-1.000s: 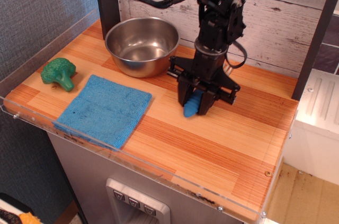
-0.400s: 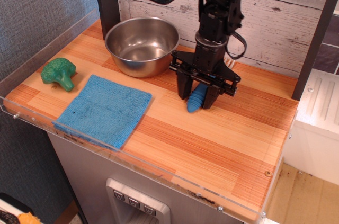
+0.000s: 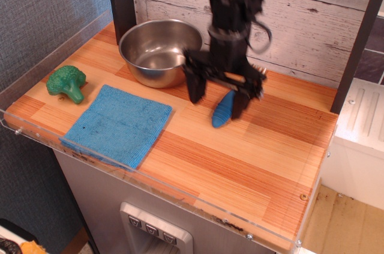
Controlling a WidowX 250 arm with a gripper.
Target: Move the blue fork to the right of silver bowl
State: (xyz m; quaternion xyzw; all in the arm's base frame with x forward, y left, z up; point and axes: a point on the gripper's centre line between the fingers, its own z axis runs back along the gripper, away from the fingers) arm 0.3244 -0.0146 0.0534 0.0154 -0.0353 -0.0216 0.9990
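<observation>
Your claw (image 3: pixel 217 93) is spread wide and holds nothing, its fingers straddling the fork (image 3: pixel 222 110), which lies flat on the counter (image 3: pixel 252 164) near the back edge, just right of the bowl (image 3: pixel 160 51). A cloth (image 3: pixel 119 123) and broccoli (image 3: pixel 67 83) sit toward the left edge.

One cam, high front-right, angled down over wooden table (image 3: pixel 252 164), mid-range, plank wall (image 3: pixel 312 14) behind

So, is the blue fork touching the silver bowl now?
Apart. The camera view shows the blue fork lying on the wooden table to the right of the silver bowl, with bare wood between them.
</observation>
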